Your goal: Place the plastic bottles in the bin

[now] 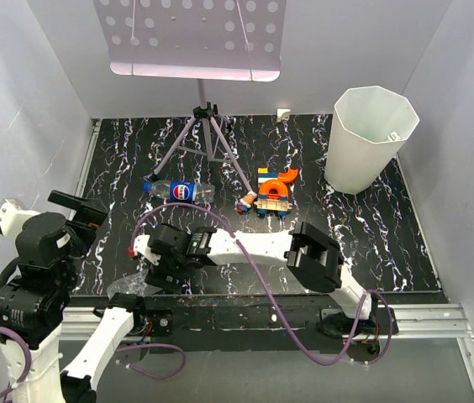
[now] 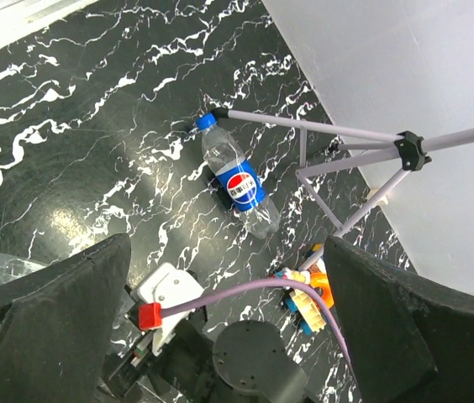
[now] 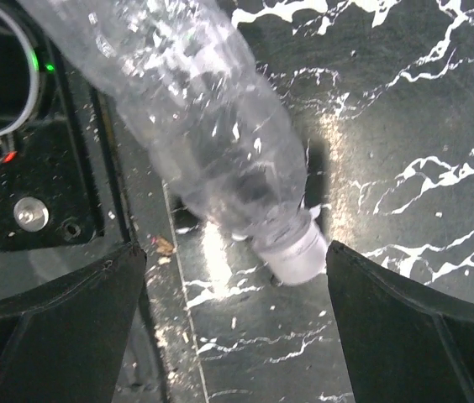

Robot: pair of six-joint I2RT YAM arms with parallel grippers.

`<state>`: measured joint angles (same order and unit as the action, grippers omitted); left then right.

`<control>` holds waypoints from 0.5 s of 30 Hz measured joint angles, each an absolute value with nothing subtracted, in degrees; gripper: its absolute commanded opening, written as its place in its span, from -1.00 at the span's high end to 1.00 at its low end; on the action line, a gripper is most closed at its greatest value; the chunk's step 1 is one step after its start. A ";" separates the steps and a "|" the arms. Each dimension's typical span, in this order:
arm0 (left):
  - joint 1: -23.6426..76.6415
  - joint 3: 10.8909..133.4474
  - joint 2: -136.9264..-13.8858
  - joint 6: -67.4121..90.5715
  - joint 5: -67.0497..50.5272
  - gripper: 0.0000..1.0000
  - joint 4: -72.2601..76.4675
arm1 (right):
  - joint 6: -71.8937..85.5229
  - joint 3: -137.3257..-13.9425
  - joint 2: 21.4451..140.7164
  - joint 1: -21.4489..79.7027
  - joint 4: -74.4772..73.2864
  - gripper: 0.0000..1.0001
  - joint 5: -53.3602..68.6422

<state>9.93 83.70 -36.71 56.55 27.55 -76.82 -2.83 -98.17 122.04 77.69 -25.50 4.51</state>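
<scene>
A clear unlabelled plastic bottle [image 3: 195, 126] lies on its side at the table's near edge, its cap [image 3: 300, 252] just ahead of my right gripper's tips. My right gripper [image 3: 233, 336] hangs open over it, with nothing between its fingers. From above, this bottle [image 1: 126, 285] shows as a faint clear shape beside the right gripper [image 1: 155, 275]. A Pepsi-labelled bottle [image 1: 178, 191] [image 2: 239, 180] lies further back, near the tripod. My left gripper [image 2: 229, 336] [image 1: 81, 211] is raised at the left, open and empty. The white faceted bin [image 1: 370, 138] stands at the back right.
A music stand on a tripod [image 1: 208, 126] [image 2: 371, 159] stands at the back centre. Orange, blue and yellow toy blocks [image 1: 272, 191] [image 2: 313, 298] sit mid-table. My right arm [image 1: 254, 248] stretches leftwards along the near edge. A metal rail [image 1: 422, 319] borders the table front.
</scene>
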 measured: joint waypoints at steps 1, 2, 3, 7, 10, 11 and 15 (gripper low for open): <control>9.93 83.77 -36.45 56.53 27.97 -0.99 -76.84 | -3.27 -98.96 122.93 77.71 -25.61 -0.87 4.25; 9.93 83.85 -36.29 56.49 28.21 -0.99 -76.84 | -3.57 -99.61 123.63 77.69 -25.61 -0.87 3.99; 9.93 84.14 -36.25 56.36 28.42 -0.99 -76.88 | -4.10 -100.55 124.64 77.71 -25.63 -0.87 3.53; 9.93 84.29 -36.27 56.14 28.56 -0.99 -76.79 | -5.58 -103.07 127.26 77.69 -25.56 -0.88 2.42; 9.93 84.27 -36.27 56.03 28.45 -0.99 -76.79 | -6.48 -103.96 128.77 77.69 -25.65 -0.81 1.34; 9.93 84.23 -36.27 56.01 28.34 -0.99 -76.79 | -6.68 -104.27 129.25 77.69 -25.74 -0.75 0.80; 9.93 83.88 -36.27 55.86 27.68 -0.99 -76.79 | -7.11 -105.45 131.13 77.60 -26.04 -0.03 -0.56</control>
